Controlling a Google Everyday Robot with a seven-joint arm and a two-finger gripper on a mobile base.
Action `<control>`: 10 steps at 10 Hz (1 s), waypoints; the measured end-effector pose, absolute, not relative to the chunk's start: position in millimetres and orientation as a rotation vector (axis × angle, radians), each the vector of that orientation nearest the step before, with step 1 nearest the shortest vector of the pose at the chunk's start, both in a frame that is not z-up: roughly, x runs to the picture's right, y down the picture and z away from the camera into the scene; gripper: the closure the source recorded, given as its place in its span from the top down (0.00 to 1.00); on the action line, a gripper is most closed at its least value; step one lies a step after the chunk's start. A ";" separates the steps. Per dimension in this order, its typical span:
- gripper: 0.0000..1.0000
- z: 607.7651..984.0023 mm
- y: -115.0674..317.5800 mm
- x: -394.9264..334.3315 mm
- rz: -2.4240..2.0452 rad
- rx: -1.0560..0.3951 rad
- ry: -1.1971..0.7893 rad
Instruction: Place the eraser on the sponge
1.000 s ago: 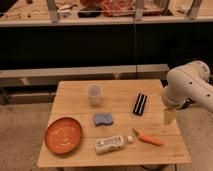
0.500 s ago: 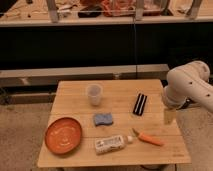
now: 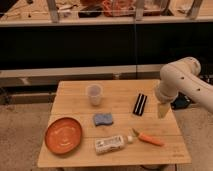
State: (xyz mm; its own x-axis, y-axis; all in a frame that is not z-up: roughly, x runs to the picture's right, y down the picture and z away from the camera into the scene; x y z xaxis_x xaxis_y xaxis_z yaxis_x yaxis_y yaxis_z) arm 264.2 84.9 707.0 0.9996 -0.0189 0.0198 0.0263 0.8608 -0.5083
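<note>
**Spotter:** Where's your gripper sitting?

**Operator:** I have the gripper (image 3: 163,110) at the right edge of the counter (image 3: 75,102), about midway along that edge. It hangs down from the white arm (image 3: 182,80), which reaches in from the right.

**Spotter:** How wide is it, and is anything in it?

**Operator:** I cannot tell how far open it is; from my view it reads as one pale wedge. I see nothing in it.

**Spotter:** And the eraser?

**Operator:** The eraser (image 3: 140,104) lies flat on the wood just left of the gripper, on the right half of the counter, with a strip of bare board between them. It runs roughly from the far edge toward the near edge, slightly tilted.

**Spotter:** The sponge?

**Operator:** The sponge (image 3: 103,119) is flat near the middle of the counter, left of the eraser and a little closer to the near edge. The two are apart and nothing rests on it.

**Spotter:** What else is on there?

**Operator:** A clear cup (image 3: 94,94) stands upright just behind the sponge, toward the far edge. An orange plate (image 3: 63,135) is by the near-left corner. A white bottle (image 3: 111,144) lies on its side along the near edge, its cap toward a carrot (image 3: 149,138) nearer the near-right corner.
</note>
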 end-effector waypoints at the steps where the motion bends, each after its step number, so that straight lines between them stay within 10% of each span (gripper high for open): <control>1: 0.80 710.0 84.8 263.8 -0.034 -0.529 -0.023; 10: 0.80 748.1 75.5 236.4 -0.202 -0.509 -0.096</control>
State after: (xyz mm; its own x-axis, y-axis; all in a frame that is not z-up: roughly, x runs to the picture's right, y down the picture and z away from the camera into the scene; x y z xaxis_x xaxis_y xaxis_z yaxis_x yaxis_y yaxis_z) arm 236.4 75.5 748.1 0.9758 -0.1677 0.1407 0.2151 0.8540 -0.4738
